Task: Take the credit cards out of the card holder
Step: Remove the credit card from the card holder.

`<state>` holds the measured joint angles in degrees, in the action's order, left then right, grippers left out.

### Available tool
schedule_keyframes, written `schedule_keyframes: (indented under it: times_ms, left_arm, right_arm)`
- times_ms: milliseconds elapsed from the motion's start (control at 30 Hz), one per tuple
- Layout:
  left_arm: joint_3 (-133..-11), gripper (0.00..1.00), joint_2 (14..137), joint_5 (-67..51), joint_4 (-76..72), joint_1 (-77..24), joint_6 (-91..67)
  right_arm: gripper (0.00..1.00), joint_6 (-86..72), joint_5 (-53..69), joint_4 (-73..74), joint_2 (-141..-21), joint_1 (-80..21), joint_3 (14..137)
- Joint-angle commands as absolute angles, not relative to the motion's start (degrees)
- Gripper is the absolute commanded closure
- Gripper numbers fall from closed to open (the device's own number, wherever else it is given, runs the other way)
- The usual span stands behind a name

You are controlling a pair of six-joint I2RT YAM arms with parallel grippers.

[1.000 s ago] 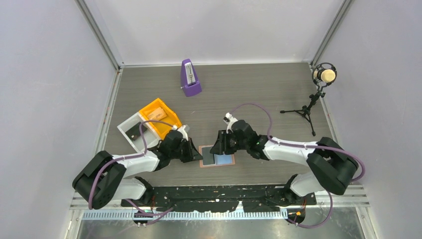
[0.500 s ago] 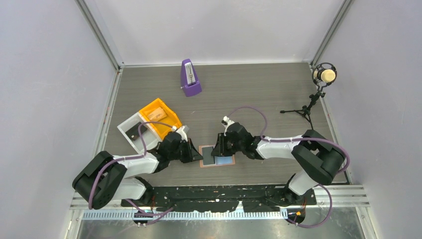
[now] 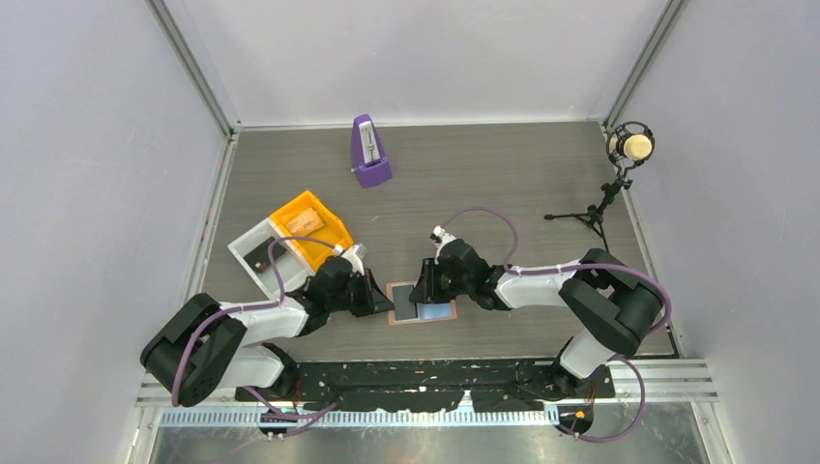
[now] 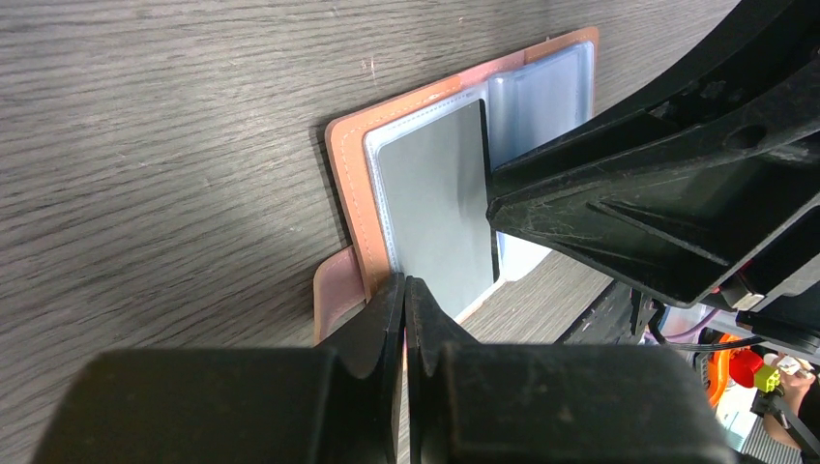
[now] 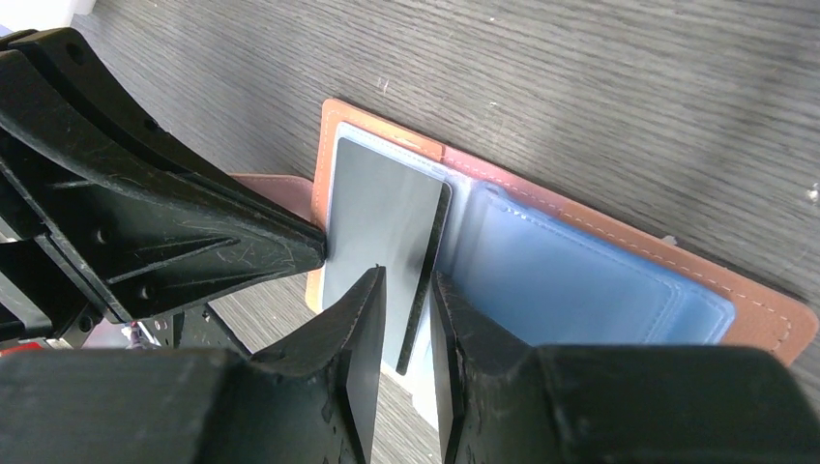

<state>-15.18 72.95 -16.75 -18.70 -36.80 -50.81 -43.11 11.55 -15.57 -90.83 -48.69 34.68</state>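
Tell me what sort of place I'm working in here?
Likely a robot test cell: a walled-in table with blank panels, a microphone on a tripod, and a purple metronome at the back.

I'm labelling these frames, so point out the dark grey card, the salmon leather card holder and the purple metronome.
dark grey flat card point(image 5: 379, 217), right wrist view, its face.
salmon leather card holder point(image 4: 346, 184), left wrist view, stitched border.
purple plastic metronome point(image 3: 370, 153), top view, front face.

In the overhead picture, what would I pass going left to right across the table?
White bin → orange tray → purple metronome → open card holder between the two hands → microphone on its stand.
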Motion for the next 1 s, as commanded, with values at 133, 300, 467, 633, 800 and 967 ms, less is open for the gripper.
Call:
schedule_keyframes:
  times_ms: [133, 300, 467, 633, 800, 967]
  left_arm:
    - [-13.97, 0.96, 74.38, -16.33, -18.16, -37.16, -50.09]
    - [-14.06, 0.96, 74.83, -16.45, -18.46, -37.12, -50.18]
    - [-13.71, 0.96, 74.47, -16.22, -18.41, -37.12, -50.19]
    - [-13.62, 0.96, 74.25, -16.09, -18.3, -37.11, -50.21]
    - [-13.3, 0.96, 73.67, -15.95, -18.12, -37.13, -50.27]
    - [-13.26, 0.96, 73.63, -15.65, -17.93, -37.13, -50.21]
  right_arm:
    - [0.68, -43.76, 11.81, -19.5, -92.11, -48.96, 34.1]
    - [0.64, -43.53, 10.22, -16.29, -91.77, -48.96, 35.34]
    - [0.63, -42.52, 7.15, -11.39, -90.34, -48.96, 35.85]
    - [0.62, -41.73, 7.06, -8.9, -90.82, -48.95, 37.1]
    - [0.62, -41.51, 5.75, -8.2, -90.25, -49.02, 36.74]
    - [0.66, -42.48, 10.93, -19.2, -90.22, -48.89, 33.43]
